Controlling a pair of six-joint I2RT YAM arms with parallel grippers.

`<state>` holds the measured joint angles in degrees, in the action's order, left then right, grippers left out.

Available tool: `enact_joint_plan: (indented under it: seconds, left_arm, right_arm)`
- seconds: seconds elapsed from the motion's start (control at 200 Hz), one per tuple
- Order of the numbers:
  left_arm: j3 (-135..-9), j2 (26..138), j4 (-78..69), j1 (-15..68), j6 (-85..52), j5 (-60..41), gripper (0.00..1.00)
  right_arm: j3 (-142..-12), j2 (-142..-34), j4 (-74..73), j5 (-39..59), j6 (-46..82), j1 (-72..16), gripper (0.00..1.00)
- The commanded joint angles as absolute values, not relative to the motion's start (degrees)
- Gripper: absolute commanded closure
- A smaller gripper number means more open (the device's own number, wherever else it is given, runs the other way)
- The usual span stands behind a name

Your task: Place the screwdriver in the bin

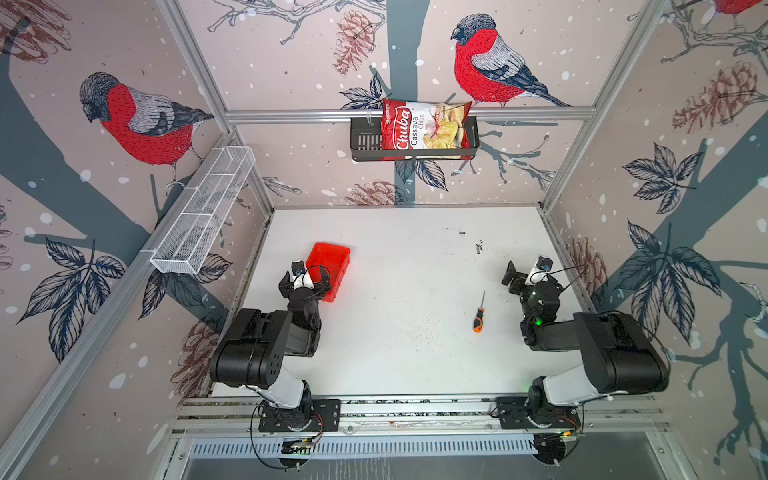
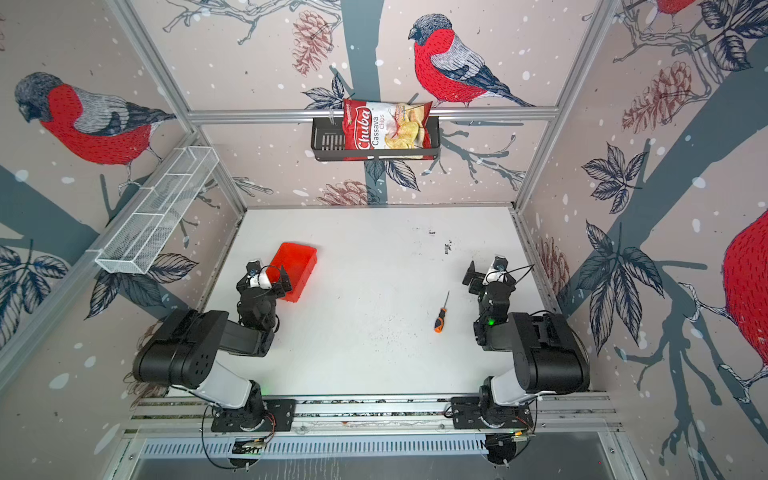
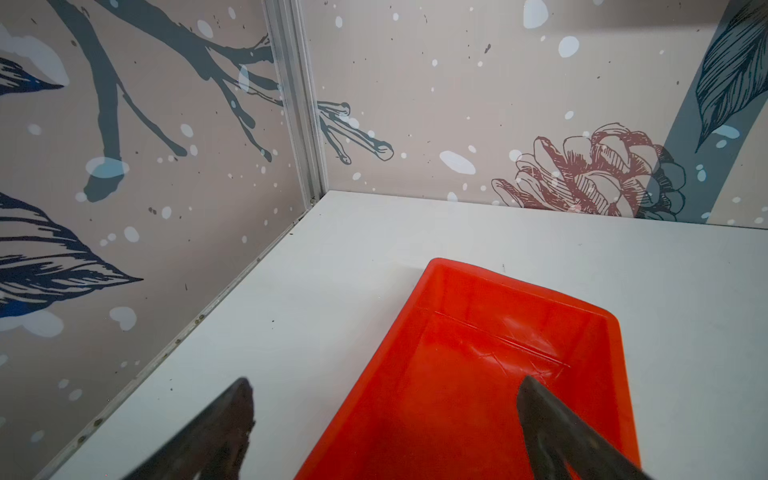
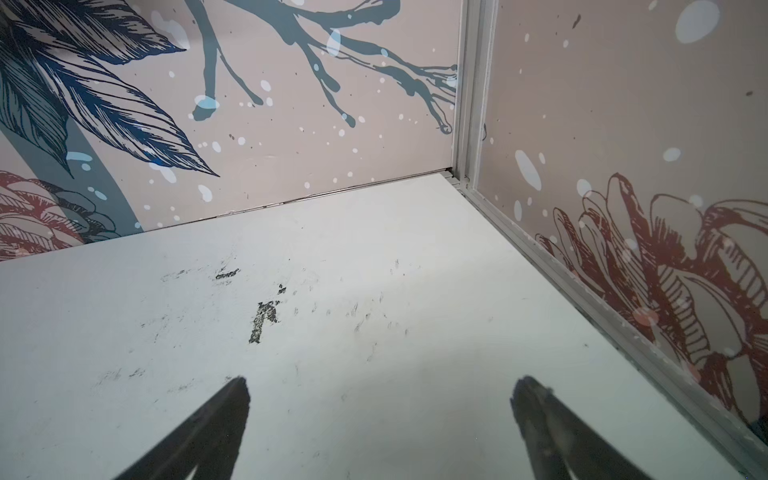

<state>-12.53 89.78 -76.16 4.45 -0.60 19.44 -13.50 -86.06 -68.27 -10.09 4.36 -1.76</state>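
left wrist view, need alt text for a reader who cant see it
A shallow bright red plastic bin, nothing visible inside, sits on the white tabletop near a corner of the wallpapered walls. The left gripper is open in the foreground, one black fingertip over the bin, the other over bare table.

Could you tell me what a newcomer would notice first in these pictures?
The bright red bin on the white table, partly under the open left gripper, stands out first. Then the orange-and-black screwdriver lying right of centre, and the Chuba cassava chips bag in the black wall basket.
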Motion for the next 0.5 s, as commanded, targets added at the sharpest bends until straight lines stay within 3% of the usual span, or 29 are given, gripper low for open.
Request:
enact_joint_plan:
  seconds: [0.0, 0.495]
  left_arm:
    - [-12.7, 89.8, -77.2, 4.4, -0.6, 19.0, 0.03]
    - [-12.7, 89.8, -77.2, 4.3, -0.7, 19.0, 0.03]
  right_arm:
    - [-13.6, -86.0, -68.4, -10.2, 4.2, -1.8, 0.0]
    - [-13.6, -86.1, -68.3, -9.4, 4.5, -1.3, 0.0]
